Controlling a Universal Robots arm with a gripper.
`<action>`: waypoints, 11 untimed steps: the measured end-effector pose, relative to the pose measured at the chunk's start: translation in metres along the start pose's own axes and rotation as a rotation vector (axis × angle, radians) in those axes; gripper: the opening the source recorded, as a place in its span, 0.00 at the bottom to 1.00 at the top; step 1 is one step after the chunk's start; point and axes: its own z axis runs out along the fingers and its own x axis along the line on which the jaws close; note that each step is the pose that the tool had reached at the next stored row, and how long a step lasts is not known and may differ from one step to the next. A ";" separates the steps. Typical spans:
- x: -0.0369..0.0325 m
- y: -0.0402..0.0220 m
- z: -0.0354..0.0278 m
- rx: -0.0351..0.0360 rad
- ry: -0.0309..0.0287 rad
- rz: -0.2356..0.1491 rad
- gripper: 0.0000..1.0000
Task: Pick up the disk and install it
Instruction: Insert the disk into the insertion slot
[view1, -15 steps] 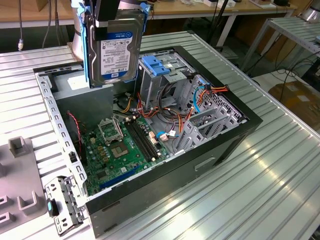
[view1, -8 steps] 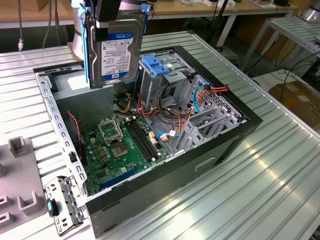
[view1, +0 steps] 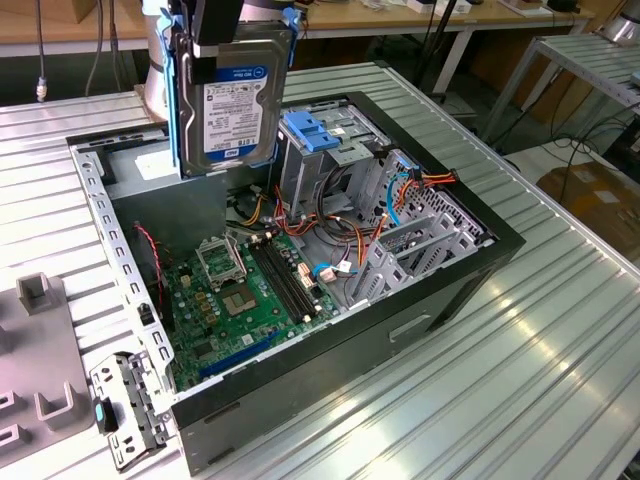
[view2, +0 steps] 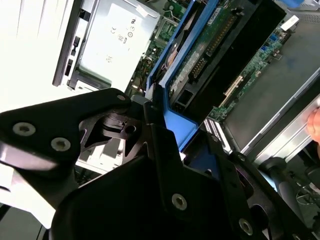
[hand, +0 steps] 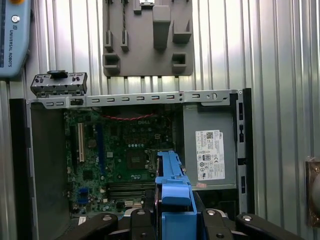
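One black robotic hand (view1: 218, 40) grips the task's thing from above: a flat rectangular grey-metal disk (view1: 228, 100) with a white printed label and a bright blue plastic bracket along its edges. The hand is clamped on the disk's upper end, and the disk hangs upright straight beneath it, label side facing the exterior view. In both wrist views the fingers press on either side of the blue bracket, with the disk (view2: 210, 45) (hand: 172, 195) running away from the hand (view2: 165, 130) (hand: 172, 220) between them.

Below the hand lies a large open black-and-grey metal computer case (view1: 450, 290), side panel off. The disk is held above it, apart from everything inside. Directly under the hand and disk are a green printed motherboard (view1: 240, 290) (hand: 125, 150) and, just beside it, a grey metal power-supply box (hand: 210, 150) (view2: 115, 40) with a white sticker. A grey steel drive cage (view1: 330, 165) with a blue plastic top sits near the disk's lower corner, a little below it.

The case rests on a ribbed silver aluminium worktop (view1: 520, 380). Beyond the case's far rim from the hand lie a grey moulded fixture plate (hand: 150, 40) (view1: 40, 350) and a small slotted metal bracket (hand: 59, 84) (view1: 125, 410), both well apart from the disk.
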 end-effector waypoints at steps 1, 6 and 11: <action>0.0007 0.0000 0.0000 0.0000 0.0000 0.000 0.37; 0.0031 -0.0001 0.0001 0.0000 -0.0001 0.000 0.37; 0.0051 -0.0003 0.0001 0.0000 -0.0001 0.000 0.37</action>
